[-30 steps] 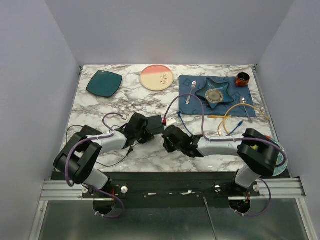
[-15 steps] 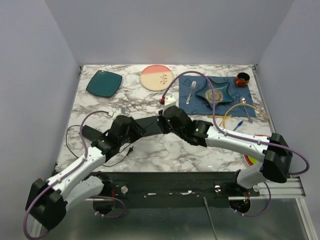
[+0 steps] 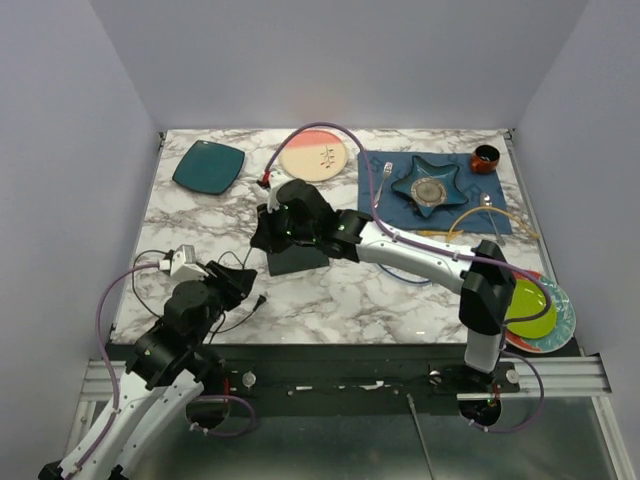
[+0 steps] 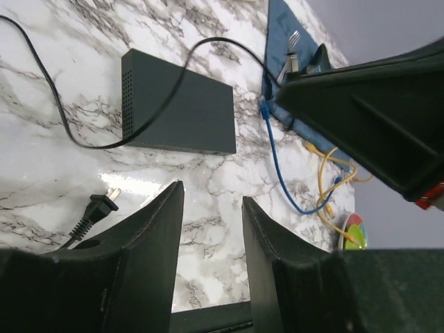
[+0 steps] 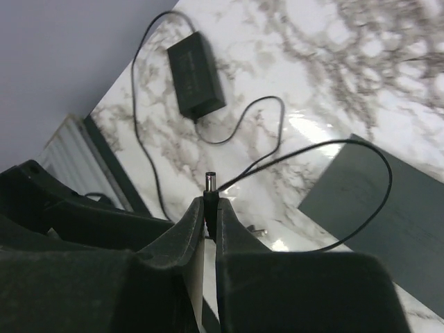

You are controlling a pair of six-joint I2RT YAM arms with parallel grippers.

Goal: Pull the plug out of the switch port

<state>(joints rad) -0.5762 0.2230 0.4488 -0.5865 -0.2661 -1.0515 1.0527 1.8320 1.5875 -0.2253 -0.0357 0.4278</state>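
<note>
The switch, a flat matte-black box, lies on the marble near the table's middle; it also shows in the left wrist view and the right wrist view. My right gripper is shut on a small black barrel plug with a silver tip. It holds the plug in the air to the left of the switch, free of any socket. The plug's thin black cord hangs left of the switch. My left gripper is open and empty, near the front left edge.
A black power brick and a two-pin wall plug lie left of the switch. Blue and yellow cables lie to the right. A teal plate, a pink plate and a blue mat are at the back; stacked plates are front right.
My right gripper has swung left and away from the switch with the plug in it. My left arm has pulled back from the switch to the front left.
</note>
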